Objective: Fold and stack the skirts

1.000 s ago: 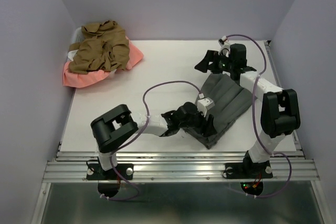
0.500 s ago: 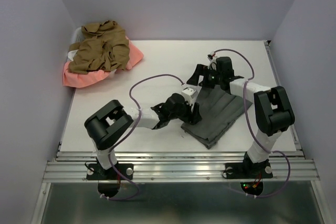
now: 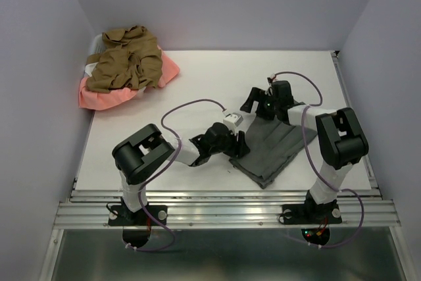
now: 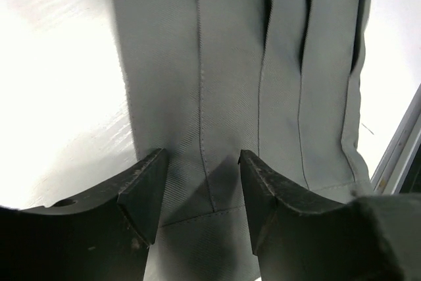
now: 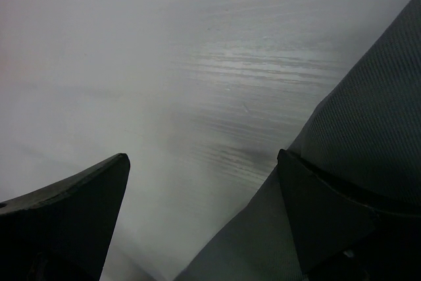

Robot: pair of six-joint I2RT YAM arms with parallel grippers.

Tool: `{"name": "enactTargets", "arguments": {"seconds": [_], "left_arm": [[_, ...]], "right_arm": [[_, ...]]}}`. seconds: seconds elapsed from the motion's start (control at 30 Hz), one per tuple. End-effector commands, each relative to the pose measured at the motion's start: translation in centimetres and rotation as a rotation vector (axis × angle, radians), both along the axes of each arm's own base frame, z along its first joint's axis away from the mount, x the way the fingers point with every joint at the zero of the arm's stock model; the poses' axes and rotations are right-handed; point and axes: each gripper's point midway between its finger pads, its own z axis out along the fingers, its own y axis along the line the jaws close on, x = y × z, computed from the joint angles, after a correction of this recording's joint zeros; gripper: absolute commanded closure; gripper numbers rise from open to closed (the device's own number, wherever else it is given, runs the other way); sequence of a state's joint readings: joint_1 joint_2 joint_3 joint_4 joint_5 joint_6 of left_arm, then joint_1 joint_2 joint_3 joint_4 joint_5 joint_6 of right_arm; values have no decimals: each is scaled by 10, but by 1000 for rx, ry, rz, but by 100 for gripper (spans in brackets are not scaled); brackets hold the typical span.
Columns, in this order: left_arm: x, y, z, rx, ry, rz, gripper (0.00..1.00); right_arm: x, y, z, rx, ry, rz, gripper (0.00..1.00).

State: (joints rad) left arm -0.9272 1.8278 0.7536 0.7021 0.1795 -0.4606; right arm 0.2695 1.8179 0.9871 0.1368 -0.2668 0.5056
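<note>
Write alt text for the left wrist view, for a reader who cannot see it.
The left gripper holds its two dark fingers spread apart over the near end of a grey skirt lying on a white table. The skirt's stitched seams and pleats run away from the camera, and bare table shows to its left.

The left gripper [image 3: 239, 144] slid farther along the grey skirt [image 3: 271, 146]; the right gripper [image 3: 252, 101] came down at its far corner.

Arms [image 3: 141, 156]: black joints, white links; purple cables [image 3: 196, 102]; black wedge pincer fingers [image 4: 141, 192].
</note>
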Motion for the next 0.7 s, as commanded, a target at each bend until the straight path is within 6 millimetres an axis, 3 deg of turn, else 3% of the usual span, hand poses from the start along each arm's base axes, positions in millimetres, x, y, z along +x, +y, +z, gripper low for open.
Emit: {"name": "enactTargets", "arguments": {"seconds": [0.0, 0.1, 0.2, 0.4, 0.5, 0.67], "left_arm": [[-22, 43, -55, 178, 143, 68, 42], [-28, 47, -69, 197, 182, 73, 46], [-32, 52, -78, 216, 205, 80, 49], [-36, 63, -85, 235, 232, 120, 53], [-38, 66, -87, 240, 239, 135, 53], [-39, 72, -88, 245, 243, 149, 54]], "right_arm": [[20, -45, 5, -70, -58, -169, 0], [24, -61, -2, -67, -59, -171, 0], [29, -64, -12, -40, -66, -125, 0], [35, -89, -12, -11, -99, -156, 0], [36, -115, -10, -42, -122, -225, 0], [28, -156, 2, 70, -161, -338, 0]]}}
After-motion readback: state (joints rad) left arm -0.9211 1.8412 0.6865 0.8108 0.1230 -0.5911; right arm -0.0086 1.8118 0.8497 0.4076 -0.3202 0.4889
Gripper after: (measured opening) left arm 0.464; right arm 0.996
